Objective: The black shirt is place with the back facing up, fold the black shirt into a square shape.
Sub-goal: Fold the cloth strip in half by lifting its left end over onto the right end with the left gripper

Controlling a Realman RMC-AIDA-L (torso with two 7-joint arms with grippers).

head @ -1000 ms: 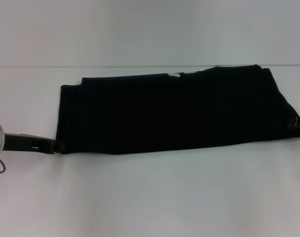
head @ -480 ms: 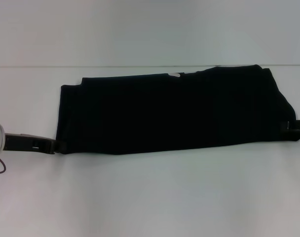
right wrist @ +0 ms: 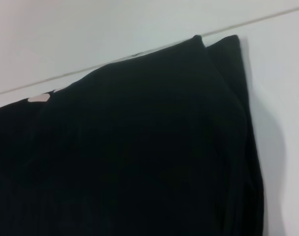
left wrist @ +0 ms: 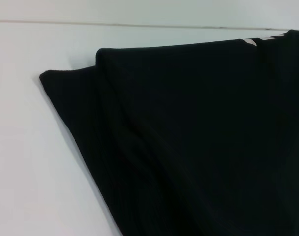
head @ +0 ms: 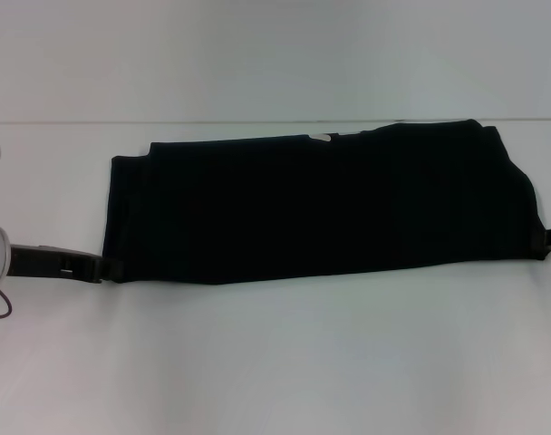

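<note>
Fingers unclear; both grippers flank black shirt.

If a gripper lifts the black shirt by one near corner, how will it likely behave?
The black shirt would probably droop and unfold: it lies flat in soft layers with stepped edges. It looks light for its spread, so it should lift easily. Pushed, it would likely bunch rather than slide whole on the white table.

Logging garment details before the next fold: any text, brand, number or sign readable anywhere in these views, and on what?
None readable.
The matte black fabric shirt shows no readable print.
Its tiny pale neck tag is too small to read.
The bare white table carries no markings.
</note>
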